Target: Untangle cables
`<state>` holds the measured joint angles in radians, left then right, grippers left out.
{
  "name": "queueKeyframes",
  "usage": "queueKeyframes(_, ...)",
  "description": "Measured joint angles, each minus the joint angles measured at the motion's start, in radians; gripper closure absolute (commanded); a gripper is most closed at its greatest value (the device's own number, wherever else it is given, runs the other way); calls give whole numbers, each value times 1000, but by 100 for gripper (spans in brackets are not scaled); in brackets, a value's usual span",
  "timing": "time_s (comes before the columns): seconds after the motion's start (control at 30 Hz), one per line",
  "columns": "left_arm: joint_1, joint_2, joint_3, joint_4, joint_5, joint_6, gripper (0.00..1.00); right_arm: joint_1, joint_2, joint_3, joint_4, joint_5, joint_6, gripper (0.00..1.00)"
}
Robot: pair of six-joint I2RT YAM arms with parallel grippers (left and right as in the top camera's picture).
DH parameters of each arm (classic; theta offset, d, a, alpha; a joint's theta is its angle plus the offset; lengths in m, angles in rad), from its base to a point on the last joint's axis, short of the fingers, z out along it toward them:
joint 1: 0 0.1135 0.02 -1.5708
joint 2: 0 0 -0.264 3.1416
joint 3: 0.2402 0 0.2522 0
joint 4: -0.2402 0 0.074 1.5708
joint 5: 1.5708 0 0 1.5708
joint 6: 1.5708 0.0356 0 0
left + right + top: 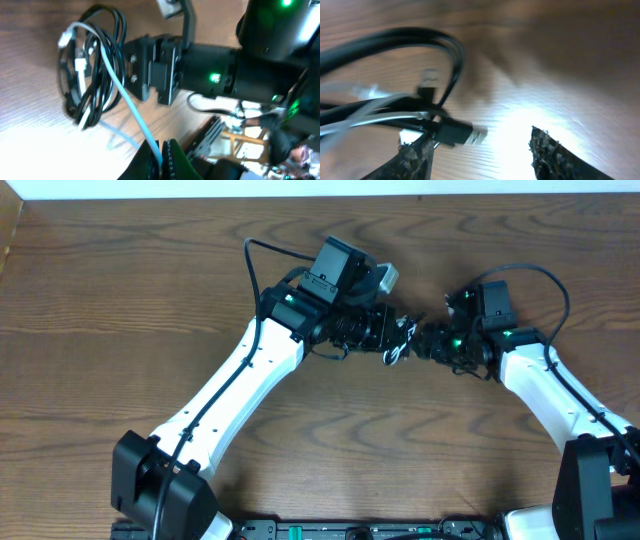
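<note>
Cables (90,80) bunching above the surface (100,330).
Left claw (161,152) is pinching the white cable (132,112) tight; right claw (480,150) is gaping, black plug (457,134) just beside one finger.

A brown wood-grain table (120,300) fills the view, with a pale strip (300,188) along its far edge. Near the middle, towards the far side, hangs a small tangle of cables (398,345): a white cord (112,75) looped among black cords (119,35), with small plug ends. The loops are held up off the wood.
</note>
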<state>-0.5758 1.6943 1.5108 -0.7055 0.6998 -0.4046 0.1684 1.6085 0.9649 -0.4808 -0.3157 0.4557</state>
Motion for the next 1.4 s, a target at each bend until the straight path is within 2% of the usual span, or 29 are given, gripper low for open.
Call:
queueKeyframes(0.13,-2,0,0,-92,-102,72,93,-2,0,0,-56,104,28,51)
queueKeyframes(0.23,-2,2,0,-132,-225,97,93,-2,1,0,-69,134,33,52)
queueKeyframes(0.47,-5,19,-2,-133,-335,121,92,-2,1,0,-53,72,-13,41)
queueKeyframes(0.73,-37,83,-23,-89,-361,151,93,-56,-9,0,-49,-79,-48,37)
queueKeyframes(0.9,-26,82,-8,9,-314,164,93,-176,-69,0,-71,-104,-56,35)
queueKeyframes(1.1,-24,53,37,126,-114,170,93,-288,-119,0,-106,-146,-109,34)
queueKeyframes(1.27,-26,25,49,73,81,174,93,-316,-119,0,-135,-162,-160,34)
queueKeyframes(1.37,-28,25,47,-35,45,201,90,-316,-119,0,-135,-164,-175,33)
queueKeyframes(1.4,-30,25,39,-59,-4,208,83,-316,-119,0,-135,-164,-177,32)
